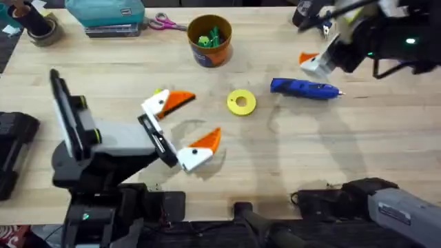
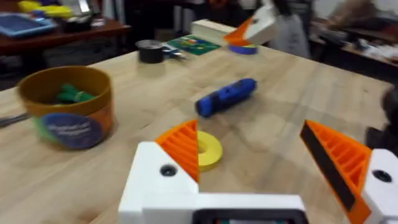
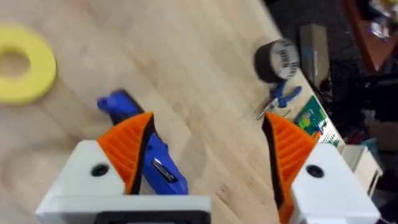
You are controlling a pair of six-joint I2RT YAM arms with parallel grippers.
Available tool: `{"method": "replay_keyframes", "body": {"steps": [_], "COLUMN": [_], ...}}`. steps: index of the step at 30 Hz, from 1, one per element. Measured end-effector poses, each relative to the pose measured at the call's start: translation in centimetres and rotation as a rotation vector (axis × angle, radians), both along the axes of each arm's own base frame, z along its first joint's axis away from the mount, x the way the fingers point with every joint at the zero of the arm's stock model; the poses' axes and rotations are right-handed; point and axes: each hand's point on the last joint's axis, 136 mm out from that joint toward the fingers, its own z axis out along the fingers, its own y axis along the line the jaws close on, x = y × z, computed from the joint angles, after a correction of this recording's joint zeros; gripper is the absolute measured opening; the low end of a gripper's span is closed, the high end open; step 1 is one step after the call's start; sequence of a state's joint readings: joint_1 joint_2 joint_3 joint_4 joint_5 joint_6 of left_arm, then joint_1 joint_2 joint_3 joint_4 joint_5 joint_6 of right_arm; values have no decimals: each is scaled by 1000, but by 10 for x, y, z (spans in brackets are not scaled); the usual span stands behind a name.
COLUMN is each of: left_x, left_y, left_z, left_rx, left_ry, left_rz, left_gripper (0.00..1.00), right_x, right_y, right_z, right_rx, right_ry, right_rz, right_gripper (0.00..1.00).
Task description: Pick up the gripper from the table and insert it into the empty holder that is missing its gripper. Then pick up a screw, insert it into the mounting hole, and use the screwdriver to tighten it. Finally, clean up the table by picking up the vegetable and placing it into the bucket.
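Screwdriver [image 3: 140,146] partly hidden behind right gripper [image 3: 208,158], prob. untouched.

Pale wood table [image 1: 386,151]; cluttered desks [image 2: 37,28] behind.

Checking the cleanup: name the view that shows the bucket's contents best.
Left wrist: the bucket sits close, its open top showing green pieces inside. Overhead, the bucket is farther off, green pieces visible from above.
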State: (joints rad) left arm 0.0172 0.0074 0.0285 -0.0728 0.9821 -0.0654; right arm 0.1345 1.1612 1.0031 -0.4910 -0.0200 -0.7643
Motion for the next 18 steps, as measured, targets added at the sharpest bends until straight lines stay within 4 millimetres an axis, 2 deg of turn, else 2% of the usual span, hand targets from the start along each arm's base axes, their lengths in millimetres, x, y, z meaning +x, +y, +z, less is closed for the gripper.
{"method": "replay_keyframes", "body": {"steps": [4, 9, 18], "left_x": [14, 28, 50], "left_y": [18, 43, 89], "left_z": [19, 42, 50], "left_rx": [14, 91, 292], "left_ry": [59, 210, 553], "left_rz": [144, 304, 534], "left_gripper": [983, 985, 985], "right_x": [-13, -40, -85], "right_y": [-2, -5, -11], "right_z": [26, 44, 39], "right_rx": [126, 264, 351], "right_ry": [-49, -51, 40], "right_rz": [-100, -206, -306], "right_gripper": [997, 996, 997]}}
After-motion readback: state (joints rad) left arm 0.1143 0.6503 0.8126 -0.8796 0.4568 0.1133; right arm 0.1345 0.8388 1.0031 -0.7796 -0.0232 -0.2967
